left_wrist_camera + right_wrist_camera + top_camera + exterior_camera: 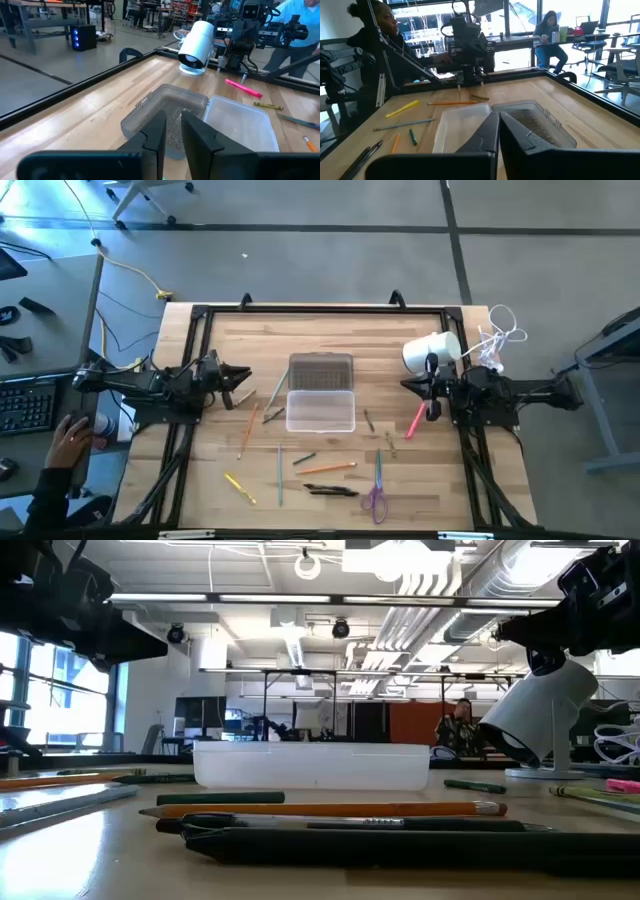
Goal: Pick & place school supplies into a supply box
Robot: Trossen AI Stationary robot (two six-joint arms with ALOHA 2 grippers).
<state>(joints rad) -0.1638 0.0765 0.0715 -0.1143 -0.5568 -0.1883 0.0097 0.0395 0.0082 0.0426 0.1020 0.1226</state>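
The clear supply box (320, 412) lies open mid-table, its greyish lid (320, 370) flat on the far side. School supplies lie loose on the wood around it: a green pencil (277, 392), orange pencils (247, 430) (330, 468), a yellow one (240, 488), black pens (330, 491), purple scissors (376, 492) and a pink pen (415, 420). My left gripper (173, 117) hovers left of the box, pointing at it, open by a narrow gap with nothing between the fingers. My right gripper (499, 116) hovers to the right of the box, shut and holding nothing.
A white cylindrical object (432, 352) stands at the far right beside my right arm, with a white cable bundle (500, 335) behind it. A black frame (320, 308) edges the table. A person's hand (70, 442) rests near a keyboard left of the table.
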